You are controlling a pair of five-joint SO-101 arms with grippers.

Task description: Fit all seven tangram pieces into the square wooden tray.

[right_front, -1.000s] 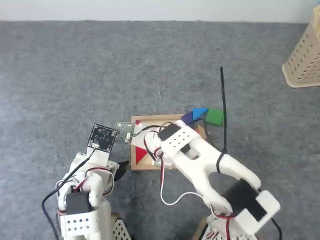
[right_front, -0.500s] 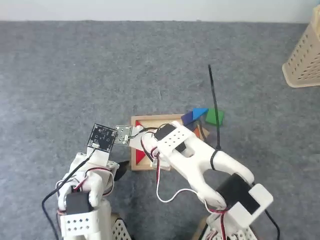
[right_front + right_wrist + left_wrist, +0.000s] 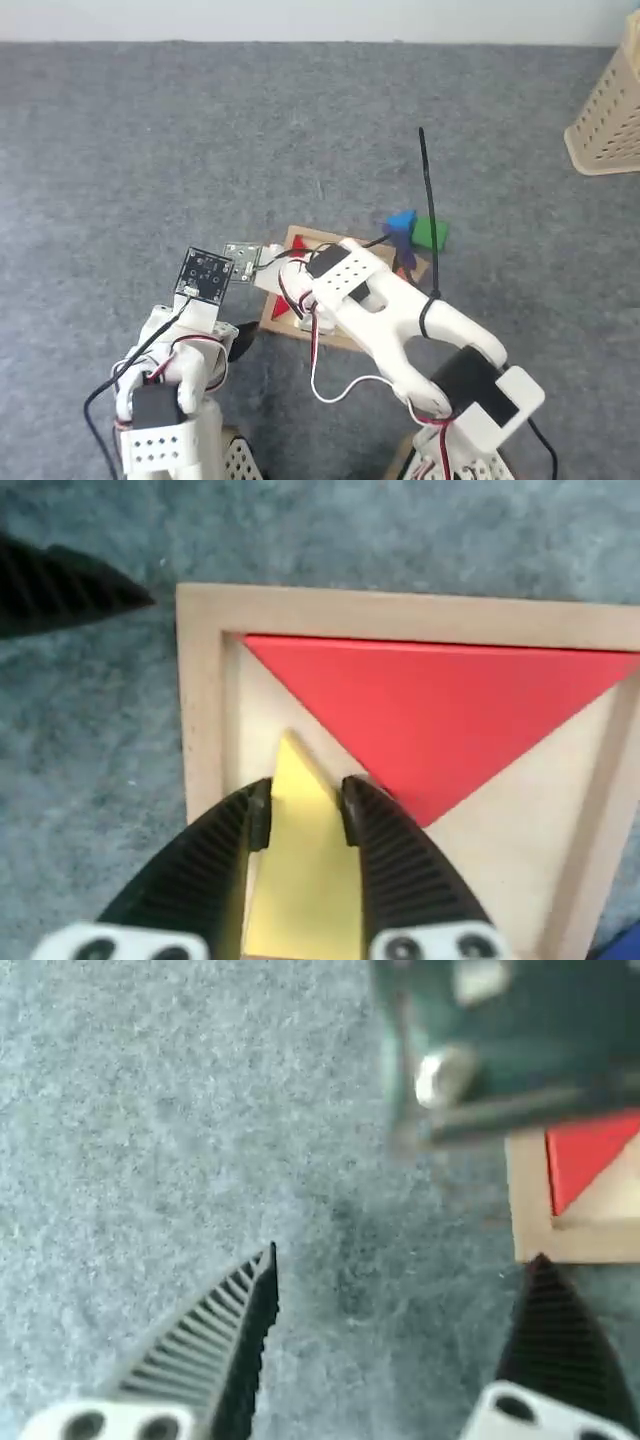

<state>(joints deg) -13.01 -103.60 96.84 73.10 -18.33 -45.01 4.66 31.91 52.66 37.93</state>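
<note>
We log: right gripper (image 3: 305, 785) clamped on yellow piece (image 3: 300, 900), inside the tray (image 3: 200, 730) against the red triangle (image 3: 430, 710) (probably to seat it in that corner) | left gripper (image 3: 404, 1258) spread wide, empty, above carpet by the tray's corner | blue piece (image 3: 402, 221) and green piece (image 3: 431, 235) outside.

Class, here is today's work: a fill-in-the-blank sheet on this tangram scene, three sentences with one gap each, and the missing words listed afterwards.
1. The held piece in the right pincer is coloured ___.
2. The large triangle lying in the wooden tray is coloured ___.
3. The left pincer hangs over the grey carpet near a tray corner, holding nothing, its jaws ___.

Missing words: yellow; red; open.
</note>
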